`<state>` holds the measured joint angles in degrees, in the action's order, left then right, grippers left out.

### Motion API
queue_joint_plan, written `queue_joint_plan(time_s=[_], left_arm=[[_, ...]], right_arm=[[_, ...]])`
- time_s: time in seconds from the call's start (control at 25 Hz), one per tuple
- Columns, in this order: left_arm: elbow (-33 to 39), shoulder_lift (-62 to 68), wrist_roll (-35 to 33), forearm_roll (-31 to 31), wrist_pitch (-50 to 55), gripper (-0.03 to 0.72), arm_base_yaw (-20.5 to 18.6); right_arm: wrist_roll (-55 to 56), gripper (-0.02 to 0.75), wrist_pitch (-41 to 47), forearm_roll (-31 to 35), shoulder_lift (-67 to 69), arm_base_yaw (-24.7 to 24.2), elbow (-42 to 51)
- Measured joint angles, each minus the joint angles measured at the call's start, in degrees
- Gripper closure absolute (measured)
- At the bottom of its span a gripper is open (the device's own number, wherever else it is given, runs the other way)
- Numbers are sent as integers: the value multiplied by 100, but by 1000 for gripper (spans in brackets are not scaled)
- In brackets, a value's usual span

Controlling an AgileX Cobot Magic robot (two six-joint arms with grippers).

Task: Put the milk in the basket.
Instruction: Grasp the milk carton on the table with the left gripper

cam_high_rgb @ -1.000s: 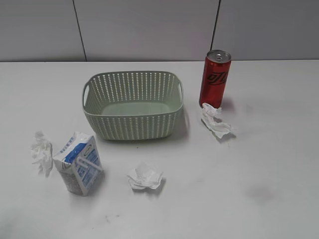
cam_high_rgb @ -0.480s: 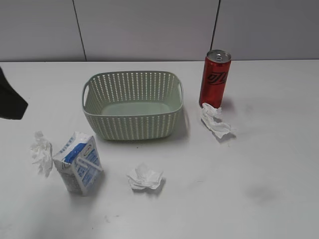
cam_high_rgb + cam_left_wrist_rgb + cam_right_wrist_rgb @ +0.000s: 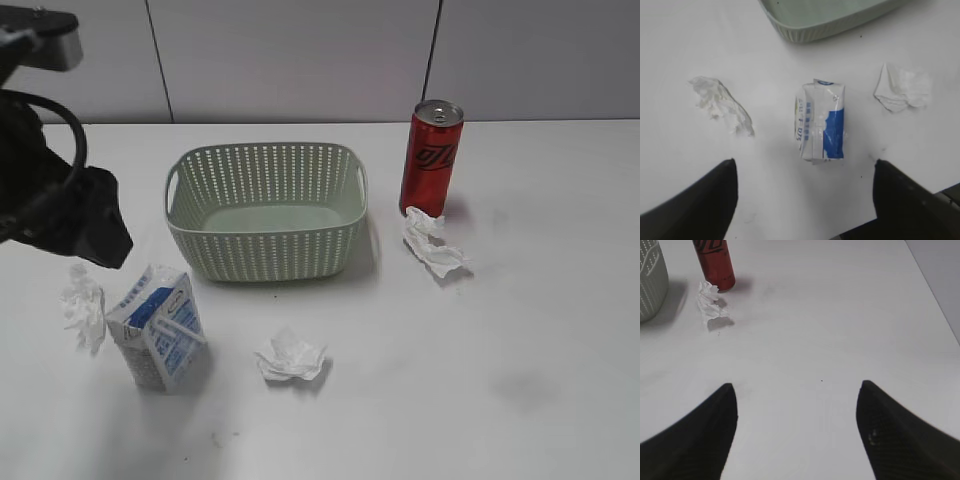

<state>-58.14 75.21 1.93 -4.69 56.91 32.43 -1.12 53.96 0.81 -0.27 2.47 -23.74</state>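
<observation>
The milk point(image 3: 157, 328) stands upright on the white table point(image 3: 520, 320), nearest the camera and in front of the basket's left corner, its straw on the face turned toward the viewer. A crumpled tissue point(image 3: 83, 303) lies just left of the milk, and a second tissue point(image 3: 290, 356) lies to its right, in front of the basket. The left gripper point(image 3: 805, 167) hangs above the milk with its fingers spread wide, holding nothing; from the wrist the carton point(image 3: 820, 120) appears between the two dark fingers point(image 3: 705, 200), untouched. The basket point(image 3: 266, 210) sits behind the milk, well apart from it. A third tissue point(image 3: 432, 243) lies right of the basket, and the red can point(image 3: 431, 158) stands upright just behind it. The right gripper point(image 3: 797, 390) is likewise spread wide and holds nothing, over bare table to the right of the can.
</observation>
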Motion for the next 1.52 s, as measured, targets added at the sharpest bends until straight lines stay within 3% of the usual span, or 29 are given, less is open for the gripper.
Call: queue_joint_plan(time_s=[0.48,1.08,1.52], left_arm=[[-21,1076,-314,-429,-275,42,18],[-27,2054,-376,-487,-1006,43,18],[-27,2634,-376,-401,-1226,103,18]], right_arm=[[0,150,0,0,0,0,0],[0,150,0,0,0,0,0],[0,150,0,0,0,0,0]])
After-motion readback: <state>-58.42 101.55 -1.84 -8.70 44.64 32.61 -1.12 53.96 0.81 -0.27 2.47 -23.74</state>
